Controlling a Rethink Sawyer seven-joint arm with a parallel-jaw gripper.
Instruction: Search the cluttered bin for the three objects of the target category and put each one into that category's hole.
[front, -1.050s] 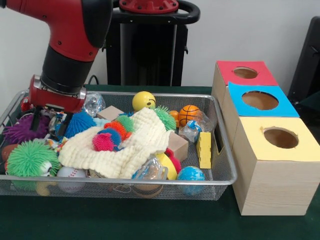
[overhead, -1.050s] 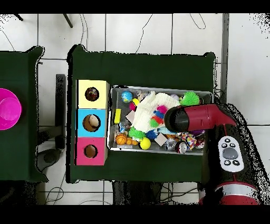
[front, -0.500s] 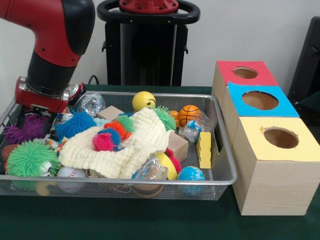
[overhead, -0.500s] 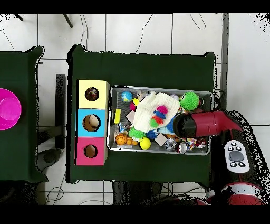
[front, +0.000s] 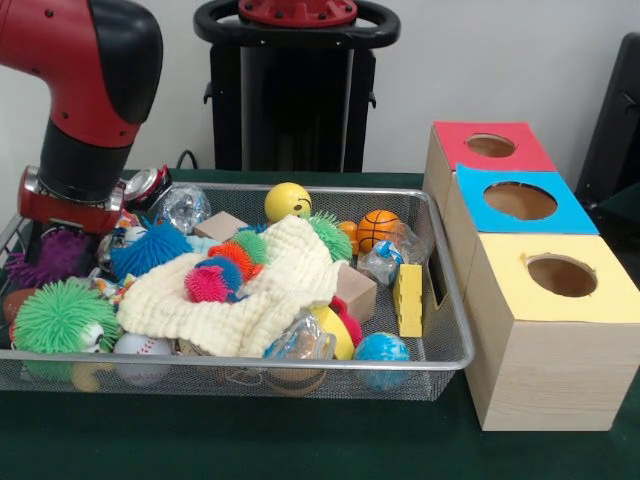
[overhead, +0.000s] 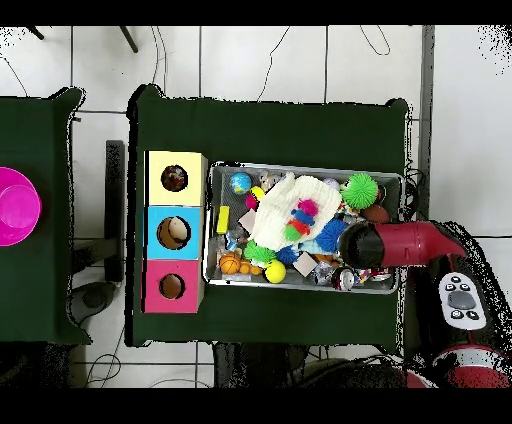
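A wire mesh bin (front: 445, 300) (overhead: 392, 180) holds a jumble of toys. A cream cloth (front: 255, 290) (overhead: 278, 205) lies over the middle. Around it are spiky balls in green (front: 60, 315), blue (front: 150, 248) and purple (front: 50, 255), a yellow ball (front: 287, 201), a basketball (front: 378, 228), a globe ball (front: 381, 349) and a yellow block (front: 408, 298). My gripper (front: 55, 232) hangs at the bin's left end over the purple spiky ball; its tips are hidden. In the overhead view the arm (overhead: 400, 245) covers it. Red (front: 490, 146), blue (front: 520, 200) and yellow (front: 562, 275) boxes each have a round hole.
A shiny can (front: 148, 184) and a crinkled plastic bundle (front: 185, 207) lie at the bin's back left rim. Wooden blocks (front: 355, 290) sit beside the cloth. A pink bowl (overhead: 15, 205) stands on a separate table. The boxes line the bin's right side in the front view.
The arm has slid from over the blue spiky ball toward the bin's left end in the front view and come down slightly, uncovering the can and the plastic bundle. The toys look unmoved.
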